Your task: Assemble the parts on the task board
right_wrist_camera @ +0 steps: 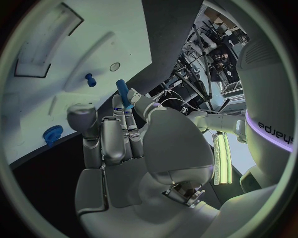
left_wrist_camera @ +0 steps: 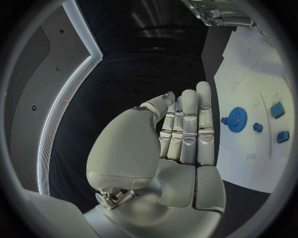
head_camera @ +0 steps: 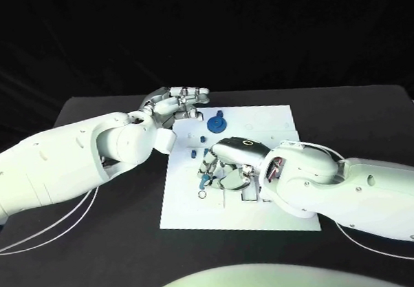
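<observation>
Parts: blue peg is held by right hand mid-frame | left hand partly open, holding nothing | next: peg is fitted into task board, by my guess.

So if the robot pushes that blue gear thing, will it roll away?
Probably not: the blue gear lies flat on the task board, so it would likely slide. It looks like stiff plastic, probably light. On edge, it could roll.

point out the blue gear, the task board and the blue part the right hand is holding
blue gear [left_wrist_camera: 238,118], left wrist view, on its toothed face
task board [head_camera: 265,120], head view, on bare white surface near its far edge
blue part [right_wrist_camera: 123,90], right wrist view, on its shaft above the fingers [right_wrist_camera: 115,136]
</observation>
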{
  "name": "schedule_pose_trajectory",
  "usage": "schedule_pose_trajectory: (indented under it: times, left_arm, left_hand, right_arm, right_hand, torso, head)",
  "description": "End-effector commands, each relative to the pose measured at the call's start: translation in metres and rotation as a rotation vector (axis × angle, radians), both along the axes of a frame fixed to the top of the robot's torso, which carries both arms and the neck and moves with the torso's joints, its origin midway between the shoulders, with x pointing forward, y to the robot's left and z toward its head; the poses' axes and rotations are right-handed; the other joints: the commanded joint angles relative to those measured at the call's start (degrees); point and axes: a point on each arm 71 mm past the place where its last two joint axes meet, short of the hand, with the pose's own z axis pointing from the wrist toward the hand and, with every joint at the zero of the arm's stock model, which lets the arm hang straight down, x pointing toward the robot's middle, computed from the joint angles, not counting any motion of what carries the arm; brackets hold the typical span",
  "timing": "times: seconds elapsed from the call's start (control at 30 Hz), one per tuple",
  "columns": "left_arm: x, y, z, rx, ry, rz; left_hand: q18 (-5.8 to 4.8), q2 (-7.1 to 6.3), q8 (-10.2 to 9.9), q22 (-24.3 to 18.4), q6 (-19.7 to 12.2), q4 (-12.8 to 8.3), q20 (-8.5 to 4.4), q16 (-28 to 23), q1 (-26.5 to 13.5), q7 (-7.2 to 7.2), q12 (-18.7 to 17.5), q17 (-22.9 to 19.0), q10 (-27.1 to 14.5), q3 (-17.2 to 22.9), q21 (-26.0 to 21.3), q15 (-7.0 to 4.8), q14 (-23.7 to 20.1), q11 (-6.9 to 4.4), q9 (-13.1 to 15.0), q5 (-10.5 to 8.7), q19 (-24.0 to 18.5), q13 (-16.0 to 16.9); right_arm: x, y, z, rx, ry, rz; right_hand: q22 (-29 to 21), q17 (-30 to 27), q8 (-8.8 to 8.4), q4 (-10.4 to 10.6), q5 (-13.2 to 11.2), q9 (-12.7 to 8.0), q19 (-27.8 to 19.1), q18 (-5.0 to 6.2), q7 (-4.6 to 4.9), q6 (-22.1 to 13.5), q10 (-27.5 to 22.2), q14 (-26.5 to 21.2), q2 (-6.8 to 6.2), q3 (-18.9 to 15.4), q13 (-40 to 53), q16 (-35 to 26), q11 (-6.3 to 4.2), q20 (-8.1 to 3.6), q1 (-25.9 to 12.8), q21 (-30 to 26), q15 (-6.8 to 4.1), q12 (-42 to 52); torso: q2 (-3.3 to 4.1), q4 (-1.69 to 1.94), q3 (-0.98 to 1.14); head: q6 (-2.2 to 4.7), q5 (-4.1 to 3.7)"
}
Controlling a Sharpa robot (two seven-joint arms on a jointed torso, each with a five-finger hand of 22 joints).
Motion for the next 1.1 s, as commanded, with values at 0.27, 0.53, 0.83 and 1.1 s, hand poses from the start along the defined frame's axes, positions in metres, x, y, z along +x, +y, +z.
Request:
schedule_pose_trajectory:
  times: [0.27,0.53,0.83,1.1]
  left_arm:
    - [-0.001,-0.005,0.001,-0.009,-0.008,-0.027]
    - [-0.001,-0.007,0.001,-0.011,-0.008,-0.032]
    - [-0.001,-0.007,0.001,-0.011,-0.008,-0.031]
    - [-0.001,-0.007,0.001,-0.011,-0.008,-0.032]
  left_hand:
    - [1.06,0.46,0.4,-0.06,-0.41,0.04,0.28,-0.37,-0.05,0.13,0.13,-0.06,-0.45,-0.43,-0.15,-0.01,-0.56,-0.04,-0.05,0.08,0.07,0.07]
    - [1.06,0.46,0.4,-0.06,-0.41,0.04,0.28,-0.37,-0.05,0.13,0.13,-0.06,-0.45,-0.43,-0.15,-0.01,-0.56,-0.04,-0.05,0.08,0.07,0.07]
    - [1.06,0.46,0.4,-0.06,-0.41,0.04,0.28,-0.37,-0.05,0.13,0.13,-0.06,-0.45,-0.43,-0.15,-0.01,-0.56,-0.04,-0.05,0.08,0.07,0.07]
    - [1.06,0.53,0.5,-0.13,-0.48,-0.04,0.29,-0.35,0.0,0.14,0.35,-0.16,-0.6,-0.5,-0.25,0.0,-0.65,-0.03,-0.07,0.09,0.06,0.09]
  right_arm:
    - [0.001,0.008,-0.014,-0.034,-0.009,0.031]
    - [0.0,0.013,-0.021,-0.048,0.008,0.041]
    - [0.002,0.012,-0.025,-0.077,0.009,0.041]
    - [0.002,0.014,-0.028,-0.11,0.011,0.045]
  right_hand:
    - [-0.11,-0.05,0.16,0.04,0.39,0.07,0.11,0.1,0.1,0.0,0.11,2.16,0.37,0.44,-0.02,0.23,0.29,-0.05,0.21,0.21,-0.29,-0.38]
    - [-0.18,-0.02,0.16,0.04,0.4,0.07,0.08,0.11,0.11,-0.01,0.11,2.16,0.37,0.44,-0.02,0.25,0.3,-0.05,0.21,0.17,-0.29,-0.39]
    - [-0.18,-0.02,0.16,0.04,0.4,0.07,0.08,0.11,0.11,-0.01,0.11,2.16,0.37,0.44,-0.02,0.25,0.3,-0.05,0.21,0.17,-0.29,-0.39]
    - [-0.24,-0.11,0.15,0.07,0.44,0.08,0.05,0.12,0.14,-0.01,0.13,2.15,0.42,0.45,-0.01,0.2,0.33,-0.04,0.17,0.13,-0.26,-0.45]
  torso:
    - [0.01,-0.01,0.03]
    - [0.02,-0.07,0.04]
    - [0.0,-0.03,0.0]
    - [0.01,-0.11,0.02]
  head:
    - [-0.54,0.49]
    - [-0.82,0.91]
    - [-1.07,1.04]
    - [-1.32,1.1]
